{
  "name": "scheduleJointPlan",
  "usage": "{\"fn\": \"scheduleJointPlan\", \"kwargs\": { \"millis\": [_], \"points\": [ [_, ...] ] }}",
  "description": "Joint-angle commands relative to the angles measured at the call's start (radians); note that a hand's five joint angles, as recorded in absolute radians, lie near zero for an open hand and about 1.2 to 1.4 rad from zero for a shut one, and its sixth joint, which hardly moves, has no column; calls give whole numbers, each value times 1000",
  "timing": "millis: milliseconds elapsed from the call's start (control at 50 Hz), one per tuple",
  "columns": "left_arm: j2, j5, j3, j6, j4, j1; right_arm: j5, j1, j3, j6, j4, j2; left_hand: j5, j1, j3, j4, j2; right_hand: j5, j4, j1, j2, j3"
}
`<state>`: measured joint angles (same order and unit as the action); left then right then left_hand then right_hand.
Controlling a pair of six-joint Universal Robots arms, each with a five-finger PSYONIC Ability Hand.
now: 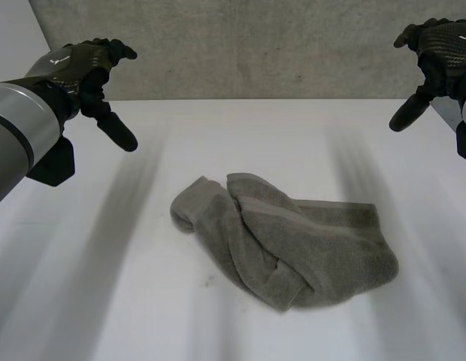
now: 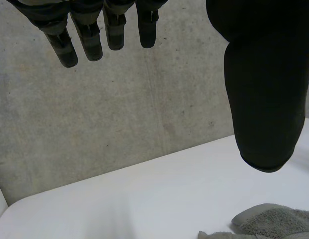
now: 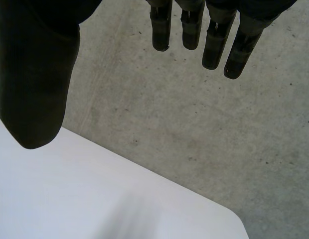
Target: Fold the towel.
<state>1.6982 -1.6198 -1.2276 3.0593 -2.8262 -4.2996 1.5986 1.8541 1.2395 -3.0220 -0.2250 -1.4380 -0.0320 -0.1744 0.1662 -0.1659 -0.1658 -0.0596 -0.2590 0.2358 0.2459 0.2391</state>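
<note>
Grey concrete wall [image 1: 255, 45] stands behind white table [image 1: 308, 131]. Towel [image 1: 293, 241]: grey, crumpled in a loose bundle w/ overlapping folds, lying near table centre, slightly toward the right side. Left hand [image 1: 83, 68]: raised above the table's left side, well apart from towel; fingers [image 2: 89, 40] straight, thumb spread away, nothing held. Right hand [image 1: 440, 45]: raised at far right, well apart from towel; fingers [image 3: 214, 40] straight, thumb apart, nothing held. Left wrist view: towel edge beyond the thumb tip, no contact.
</note>
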Motion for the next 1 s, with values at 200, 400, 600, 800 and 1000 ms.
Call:
{"fn": "scheduleJointPlan", "kwargs": {
  "millis": [200,400,600,800,1000],
  "points": [
    [12,14,-29,-1,-30,11,-91,13,11,88,-4,50,32,0,8,-9,-9,60,84,-61,-71,-65],
    [257,20,-52,45,-119,54,-364,134,-18,466,-17,290,14,-19,27,-27,-27,60,84,-61,-71,-65],
    [457,50,-56,136,-208,66,-394,237,-109,660,-24,508,2,-30,38,-39,-39,60,84,-61,-71,-65],
    [578,74,-75,141,-283,101,-402,287,-152,724,-20,646,-280,-312,320,-321,-321,-83,-58,81,71,78],
    [519,58,-52,142,-300,110,-246,266,-244,620,71,544,-1190,-1222,1230,-1230,-1230,-1162,-1137,1160,1150,1157]
  ]
}}
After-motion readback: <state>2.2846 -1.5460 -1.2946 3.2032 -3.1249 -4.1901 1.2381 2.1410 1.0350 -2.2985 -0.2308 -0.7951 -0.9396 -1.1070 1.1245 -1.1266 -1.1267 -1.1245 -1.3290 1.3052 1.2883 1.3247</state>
